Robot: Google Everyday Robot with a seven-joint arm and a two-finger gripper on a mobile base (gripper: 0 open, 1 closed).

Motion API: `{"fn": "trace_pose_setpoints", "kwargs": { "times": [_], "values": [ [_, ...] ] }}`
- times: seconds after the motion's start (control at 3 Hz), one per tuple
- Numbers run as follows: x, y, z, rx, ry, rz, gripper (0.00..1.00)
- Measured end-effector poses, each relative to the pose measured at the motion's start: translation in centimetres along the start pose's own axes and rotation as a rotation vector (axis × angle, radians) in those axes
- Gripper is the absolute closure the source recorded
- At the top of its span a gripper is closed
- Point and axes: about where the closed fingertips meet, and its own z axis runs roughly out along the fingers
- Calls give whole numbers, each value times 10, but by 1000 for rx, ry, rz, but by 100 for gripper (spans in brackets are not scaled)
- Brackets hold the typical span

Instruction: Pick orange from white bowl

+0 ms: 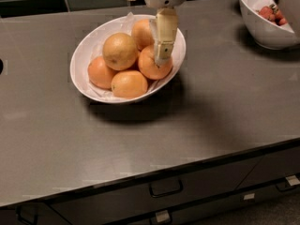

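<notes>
The white bowl [78,62] with a paper lining stands on the dark counter, left of centre and towards the back. It holds several round fruits. The orange [120,50] is the largest and palest one and lies on top in the middle. My gripper [161,55] hangs down from the top edge over the right side of the bowl. Its tip is at a deeper-orange fruit [151,67], just right of the orange. It holds nothing that I can see.
A deeper white bowl [267,32] with red fruit stands at the back right corner. Smaller oranges lie at the bowl's left [100,72] and front [129,84]. The counter's front edge runs above drawers with handles [165,189].
</notes>
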Motion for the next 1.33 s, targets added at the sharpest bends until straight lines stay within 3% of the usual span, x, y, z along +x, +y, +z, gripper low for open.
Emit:
{"fn": "trace_pose_setpoints", "kwargs": {
  "times": [0.33, 0.67, 1.0, 1.33],
  "values": [
    [-5, -6, 16, -30, -23, -13, 0],
    [-10, -9, 27, -59, -44, -20, 18],
    [-15, -10, 34, -82, -61, -25, 24],
    [-21, -14, 42, -100, -78, -36, 24]
  ]
}}
